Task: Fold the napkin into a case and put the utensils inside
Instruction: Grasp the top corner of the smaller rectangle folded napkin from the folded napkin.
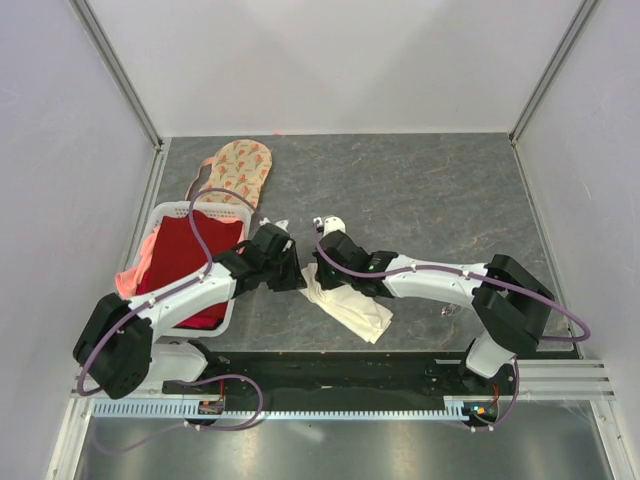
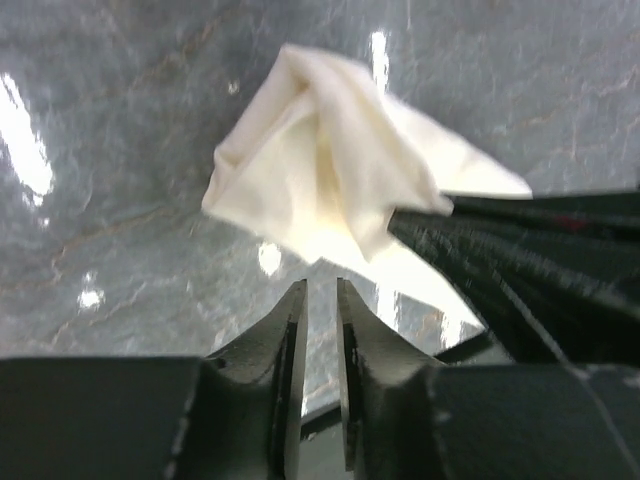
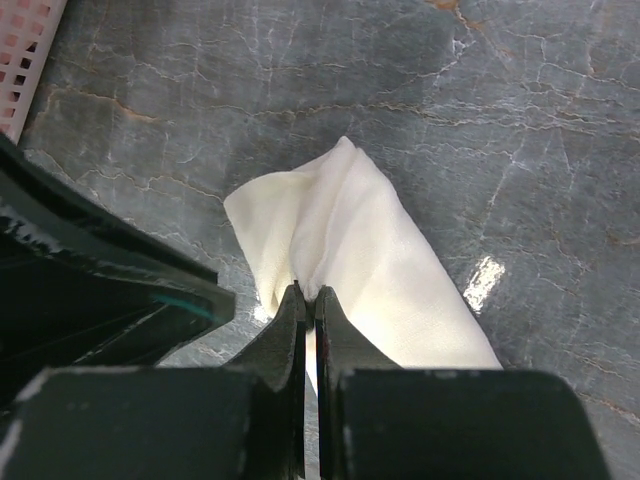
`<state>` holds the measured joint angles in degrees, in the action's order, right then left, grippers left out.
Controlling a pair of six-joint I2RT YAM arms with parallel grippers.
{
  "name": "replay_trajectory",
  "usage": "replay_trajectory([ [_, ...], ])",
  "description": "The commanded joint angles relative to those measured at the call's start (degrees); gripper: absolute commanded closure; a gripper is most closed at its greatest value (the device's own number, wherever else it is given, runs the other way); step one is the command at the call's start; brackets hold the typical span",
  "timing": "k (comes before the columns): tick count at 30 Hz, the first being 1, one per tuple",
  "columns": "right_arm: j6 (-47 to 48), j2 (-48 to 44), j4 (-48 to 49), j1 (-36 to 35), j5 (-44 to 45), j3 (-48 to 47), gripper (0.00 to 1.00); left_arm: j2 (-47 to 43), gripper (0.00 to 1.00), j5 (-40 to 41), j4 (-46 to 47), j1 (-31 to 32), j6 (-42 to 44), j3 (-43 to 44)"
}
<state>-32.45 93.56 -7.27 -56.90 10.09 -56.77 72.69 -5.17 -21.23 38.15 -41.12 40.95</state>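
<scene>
Grey marbled table [image 1: 430, 190] fills the floor of a white-walled enclosure, and the 2 black-and-white arms reach over it from the near edge. The left arm [image 1: 190, 295] angles toward 2 o'clock, while the right arm [image 1: 440, 280] stretches toward 10 o'clock, so both wrists meet close together near the middle of the table.

At 9 o'clock from that meeting point sits a white basket [image 1: 165, 212] holding a red cloth [image 1: 185, 265]. A peach floral cloth [image 1: 238, 170] lies behind the basket's far rim on the table toward 12 o'clock.

The napkin [image 1: 350, 310] lies on the bare table just below the 2 wrists, a rumpled, loosely layered cream strip running from 11 o'clock to 5 o'clock in the overhead view.

The right gripper [image 3: 308, 295] has its fingers pressed together on a raised fold at the napkin's edge, pinching the cloth. The left gripper [image 2: 320, 290] hangs just short of the napkin, its fingers parted only by a narrow slit with nothing between them; the cloth bunches up at 12 o'clock from its tips.
</scene>
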Motion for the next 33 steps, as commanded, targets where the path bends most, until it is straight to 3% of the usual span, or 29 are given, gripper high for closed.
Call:
replay_trajectory([
  [1, -1.0, -1.6, 1.6, 0.6, -1.4, 0.9, 1.0, 3.4, 0.71, 3.9, 2.6, 1.0, -0.4, 4.1],
  [9, -1.1, -2.2, 3.7, 2.2, -3.9, 2.5, 1.0, 7.7, 0.63, 11.2, 1.6, 3.9, 0.6, 6.9],
  [23, -1.0, -2.2, 5.2, 3.1, -5.4, 3.2, 1.0, 13.0, 0.76, 17.5, -0.9, 7.6, 0.3, 10.5],
  [30, -1.0, -2.0, 6.0, 3.6, -6.5, 4.0, 1.0, 15.0, 0.77, 19.8, -2.8, 8.5, 1.0, 11.3],
  [33, -1.3, -2.2, 6.8, 3.6, -6.9, 4.7, 1.0, 15.9, 0.73, 20.5, -3.5, 9.0, 1.2, 12.0],
])
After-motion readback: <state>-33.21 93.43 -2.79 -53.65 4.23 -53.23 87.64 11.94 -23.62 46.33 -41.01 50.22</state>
